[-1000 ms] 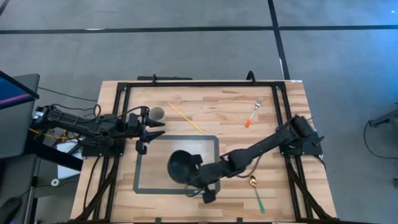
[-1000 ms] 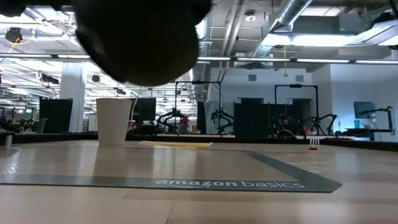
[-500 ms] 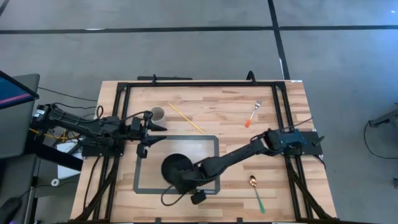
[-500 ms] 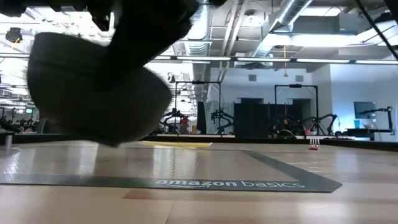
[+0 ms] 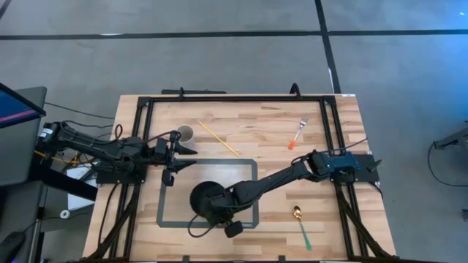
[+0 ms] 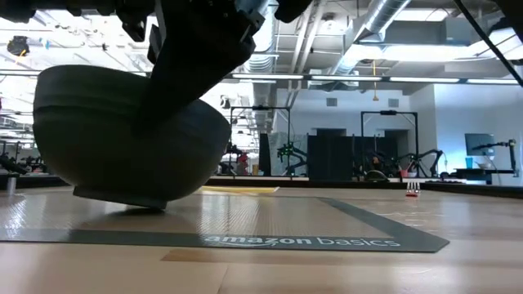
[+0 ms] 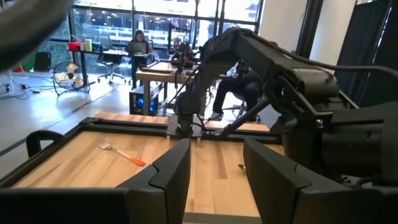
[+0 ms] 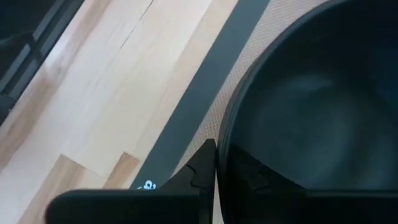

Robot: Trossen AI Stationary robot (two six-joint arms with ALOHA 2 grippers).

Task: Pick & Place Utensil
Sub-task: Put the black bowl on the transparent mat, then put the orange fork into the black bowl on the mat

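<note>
A black bowl (image 5: 207, 200) sits over the grey-bordered mat (image 5: 248, 166); in the low view the bowl (image 6: 122, 135) is slightly tilted, its foot (image 6: 122, 196) down at the mat. My right gripper (image 5: 227, 217) is shut on its rim. My left gripper (image 5: 180, 152) is open, hovering by the mat's far-left corner. An orange-handled fork (image 5: 296, 134), a green-handled spoon (image 5: 302, 226) and yellow chopsticks (image 5: 219, 138) lie flat on the wood. My right gripper holds the bowl by its rim (image 8: 222, 146), on the bowl's near-right side. One finger (image 8: 200, 168) is outside the wall and the other inside. The fingers come from above, slanting in from the right. The bowl hangs slightly tilted with its foot at the mat.
A pale cup (image 5: 185, 133) stands near the left gripper, by the chopsticks. A black frame (image 5: 234, 98) runs around the wooden table. The fork (image 7: 121, 154) shows beyond the left fingers. Bare wood lies between the mat and the fork.
My right gripper has moved down and slightly toward the table's left and near edge, carrying the bowl. The bowl, lifted clear a second ago, has come down until its foot reaches the mat, and it now hides the cup in the low view.
</note>
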